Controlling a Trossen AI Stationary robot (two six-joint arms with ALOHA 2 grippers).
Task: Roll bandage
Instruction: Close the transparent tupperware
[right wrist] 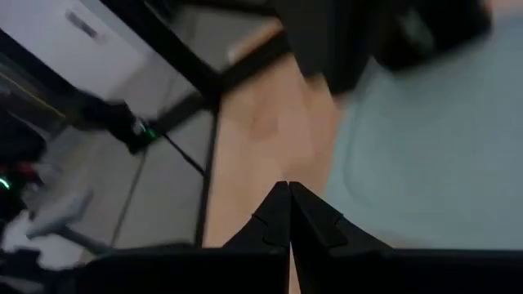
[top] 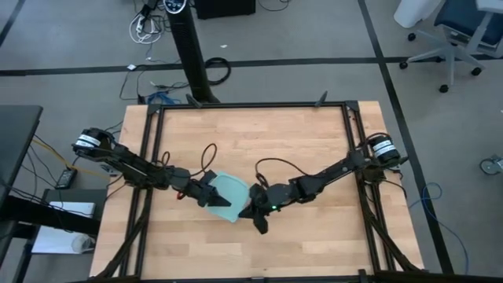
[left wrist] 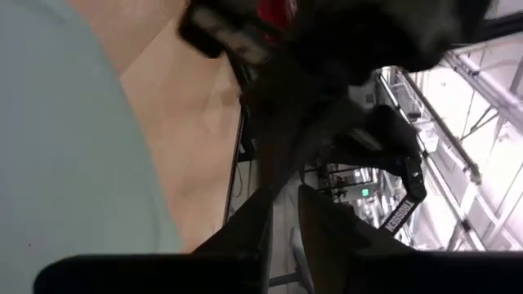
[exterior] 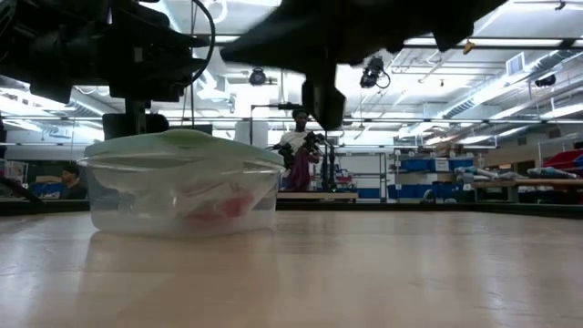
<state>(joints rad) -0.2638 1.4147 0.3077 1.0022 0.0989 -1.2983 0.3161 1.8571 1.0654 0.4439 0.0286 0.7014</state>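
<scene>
Light-blue square container (top: 225, 196) near the middle of the wooden surface (top: 314, 149), lid on. Through its clear wall in the low view, a red shape, the bandage (exterior: 225, 207), lying at the bottom, inside.

Left end effector (top: 211, 194) over the container's left edge, angled across the lid. Fingers (left wrist: 245, 233) a little apart in the left wrist view, nothing visible between them; pale lid surface filling one side of that view. Whether touching the lid: cannot tell.

Right end effector (top: 260, 222) just beside the container's right edge, pointing toward the left edge of the surface. Fingers (right wrist: 270, 220) pressed together tip to tip in the right wrist view, pinching nothing. Pale lid beside them there, bare wood ahead.

Both arms reaching in from the outer sides of the surface, meeting close at the container.

Beyond the surface in the low view: a person (exterior: 297, 150) standing far off in the room, another person (exterior: 69, 179) low at the far left.
</scene>
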